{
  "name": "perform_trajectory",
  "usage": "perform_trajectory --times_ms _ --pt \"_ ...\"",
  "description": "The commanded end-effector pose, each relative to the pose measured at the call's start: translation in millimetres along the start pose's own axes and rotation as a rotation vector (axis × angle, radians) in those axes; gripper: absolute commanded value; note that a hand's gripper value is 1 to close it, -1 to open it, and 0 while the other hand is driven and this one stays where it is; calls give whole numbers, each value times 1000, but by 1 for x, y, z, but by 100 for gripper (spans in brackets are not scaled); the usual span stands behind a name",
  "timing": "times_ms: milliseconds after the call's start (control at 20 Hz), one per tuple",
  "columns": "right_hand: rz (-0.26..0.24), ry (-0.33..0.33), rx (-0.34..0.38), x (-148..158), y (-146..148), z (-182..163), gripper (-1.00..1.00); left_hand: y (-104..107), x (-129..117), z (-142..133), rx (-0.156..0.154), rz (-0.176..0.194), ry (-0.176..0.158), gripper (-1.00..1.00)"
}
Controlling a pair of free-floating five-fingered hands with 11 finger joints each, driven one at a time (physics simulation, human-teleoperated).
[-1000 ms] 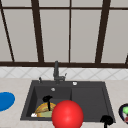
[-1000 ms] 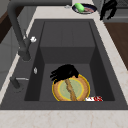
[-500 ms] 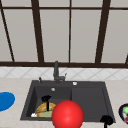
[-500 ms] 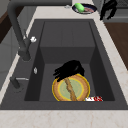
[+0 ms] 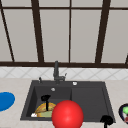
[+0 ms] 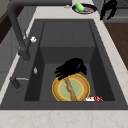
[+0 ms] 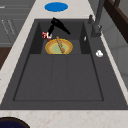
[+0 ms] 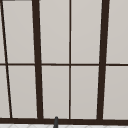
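Note:
My left hand (image 5: pixel 45 98) hangs in the deep left basin of the black sink (image 5: pixel 87 100), fingers relaxed and pointing down, holding nothing. It hovers over the far rim of a yellow plate (image 6: pixel 75 90) with a brown stick (image 6: pixel 69 88) lying across it. From the right side, the left hand (image 7: pixel 58 24) is just beyond the plate (image 7: pixel 52 47). My right hand (image 5: pixel 107 120) floats open over the counter at the sink's front right corner, next to a dark bowl (image 5: pixel 124 112). The left side view has this right hand (image 6: pixel 108 8) beside that bowl (image 6: pixel 86 9).
A big red sphere (image 5: pixel 67 115) covers the sink's front edge. A small red-and-white object (image 6: pixel 94 99) lies by the plate. A blue plate (image 5: pixel 5 100) sits on the left counter. The dark faucet (image 5: pixel 56 72) stands behind the basin, below a window (image 8: pixel 70 60).
The left hand has drifted slightly over the plate's far rim. The right hand and the objects have not moved.

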Motion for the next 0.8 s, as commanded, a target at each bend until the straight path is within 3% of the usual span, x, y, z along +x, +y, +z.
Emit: perform_trajectory --times_ms 0,50,250,350,750 --pt "0 0 0 0 0 0 0 16 24 -4 -40 -25 18 -100" --pt "0 0 0 0 0 0 0 23 29 -5 -39 -8 22 -100" --pt "0 0 0 0 0 0 0 29 55 -4 -62 -9 47 -100" --pt "0 0 0 0 0 0 0 34 62 -2 -59 4 64 -100" --pt "0 0 0 0 0 0 0 48 103 2 -91 -2 79 -100"
